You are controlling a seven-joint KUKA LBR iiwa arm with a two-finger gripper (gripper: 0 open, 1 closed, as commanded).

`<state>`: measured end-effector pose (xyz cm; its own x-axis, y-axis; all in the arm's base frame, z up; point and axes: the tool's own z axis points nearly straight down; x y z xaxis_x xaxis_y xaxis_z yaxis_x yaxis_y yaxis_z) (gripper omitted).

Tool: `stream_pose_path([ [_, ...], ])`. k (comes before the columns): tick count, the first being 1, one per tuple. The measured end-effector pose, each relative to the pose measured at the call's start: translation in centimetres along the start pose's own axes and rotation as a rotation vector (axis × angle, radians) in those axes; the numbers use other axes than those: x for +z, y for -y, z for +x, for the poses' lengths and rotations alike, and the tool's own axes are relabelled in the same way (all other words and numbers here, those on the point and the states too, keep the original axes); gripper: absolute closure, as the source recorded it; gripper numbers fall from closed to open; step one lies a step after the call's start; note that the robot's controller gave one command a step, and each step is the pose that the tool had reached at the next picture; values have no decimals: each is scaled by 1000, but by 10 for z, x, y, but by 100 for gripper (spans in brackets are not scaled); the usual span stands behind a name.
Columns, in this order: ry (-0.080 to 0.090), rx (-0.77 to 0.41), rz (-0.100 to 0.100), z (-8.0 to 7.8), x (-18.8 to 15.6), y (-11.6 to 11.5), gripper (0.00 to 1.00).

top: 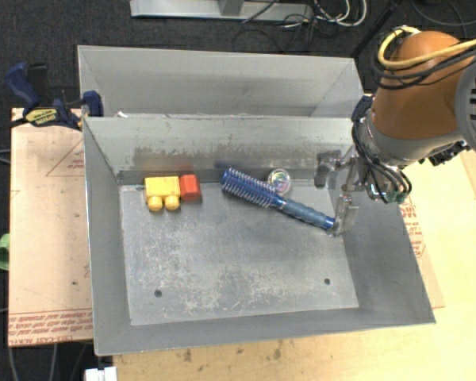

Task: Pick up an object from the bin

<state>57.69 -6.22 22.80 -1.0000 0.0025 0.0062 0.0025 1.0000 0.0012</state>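
Grey bin (222, 292), arm (420, 94) from right, tool (341, 206) by blue brush (274, 198) handle

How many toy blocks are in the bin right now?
2: a yellow block at back left of the bin, and an orange-red block touching its right side. None seem hidden.

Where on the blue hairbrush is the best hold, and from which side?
Probably the handle, taken from above and closed across its narrow width. The blue hairbrush lies flat, its handle slim with room either side and nearest the gripper; the bristle head is wider, beside a small clear ball.
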Motion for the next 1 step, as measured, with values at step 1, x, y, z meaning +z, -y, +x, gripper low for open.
stream_pose_path([
  [1, 4, -52, 0, -44, 142, -24, 0],
])
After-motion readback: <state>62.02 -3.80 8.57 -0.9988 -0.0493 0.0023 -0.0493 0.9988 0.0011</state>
